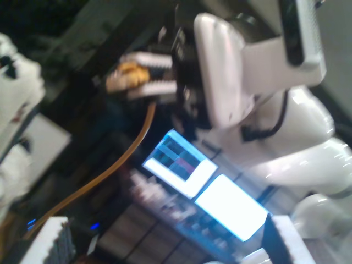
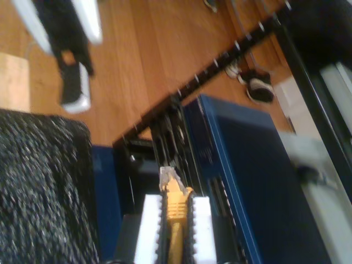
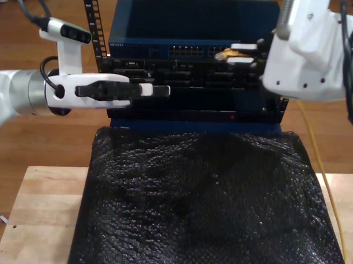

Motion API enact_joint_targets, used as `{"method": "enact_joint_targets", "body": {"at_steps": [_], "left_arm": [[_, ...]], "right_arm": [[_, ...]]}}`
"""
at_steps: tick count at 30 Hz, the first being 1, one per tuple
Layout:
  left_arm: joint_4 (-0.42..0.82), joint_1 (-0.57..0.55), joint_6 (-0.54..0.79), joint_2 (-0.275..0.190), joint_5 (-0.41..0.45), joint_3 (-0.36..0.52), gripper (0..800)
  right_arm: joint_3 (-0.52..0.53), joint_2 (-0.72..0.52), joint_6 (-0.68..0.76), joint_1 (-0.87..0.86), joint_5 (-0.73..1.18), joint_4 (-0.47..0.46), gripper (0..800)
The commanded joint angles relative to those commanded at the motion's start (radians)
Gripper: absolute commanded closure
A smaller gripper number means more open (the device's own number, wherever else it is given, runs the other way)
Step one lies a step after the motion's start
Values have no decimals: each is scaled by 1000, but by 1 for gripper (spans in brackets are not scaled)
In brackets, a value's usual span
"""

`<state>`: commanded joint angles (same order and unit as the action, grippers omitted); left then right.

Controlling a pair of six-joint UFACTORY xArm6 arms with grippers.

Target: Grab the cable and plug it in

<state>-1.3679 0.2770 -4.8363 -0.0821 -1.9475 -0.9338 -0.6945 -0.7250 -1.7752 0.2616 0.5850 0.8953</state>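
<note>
The cable point(image 1: 126, 159) is thin and yellow-orange, and its clear plug point(image 2: 168, 179) pokes out past the white fingers point(image 2: 147, 225) of my second gripper point(image 2: 175, 198), which is shut on it. In the exterior view that gripper point(image 3: 240, 53) holds the plug point(image 3: 227, 52) close to the row of ports point(image 3: 188, 51) on the blue switch point(image 3: 192, 22), toward the exterior view's right. The cable point(image 3: 321, 163) trails down behind that arm. My first gripper point(image 3: 157, 91) hovers at the exterior view's left, in front of the rack, open with nothing between its ribbed fingers point(image 1: 52, 242), facing my second gripper point(image 1: 146, 74).
A black textured mat point(image 3: 203, 196) covers most of the wooden table point(image 3: 40, 208) in front of the rack. A perforated rack rail point(image 3: 93, 19) rises behind my first arm. Dark rack units point(image 3: 184, 80) sit below the switch. Bright screens point(image 1: 220, 192) glow in the first wrist view.
</note>
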Motion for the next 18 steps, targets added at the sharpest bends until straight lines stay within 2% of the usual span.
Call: {"method": "enact_joint_targets", "body": {"at_steps": [6, 10, 14, 18], "left_arm": [[150, 0, 6, -55, 153, -6, 2], [245, 0, 6, -89, 210, -28, 2], [358, 3, 6, -126, 269, -41, 2], [442, 23, 8, -150, 287, -49, 2]], "right_arm": [[9, 31, 12, -43, -3, -40, 800], [29, 34, 12, -81, -43, -60, 800], [61, 43, 12, -81, -146, -130, 800], [87, 57, 12, -81, -235, -175, 800]]}}
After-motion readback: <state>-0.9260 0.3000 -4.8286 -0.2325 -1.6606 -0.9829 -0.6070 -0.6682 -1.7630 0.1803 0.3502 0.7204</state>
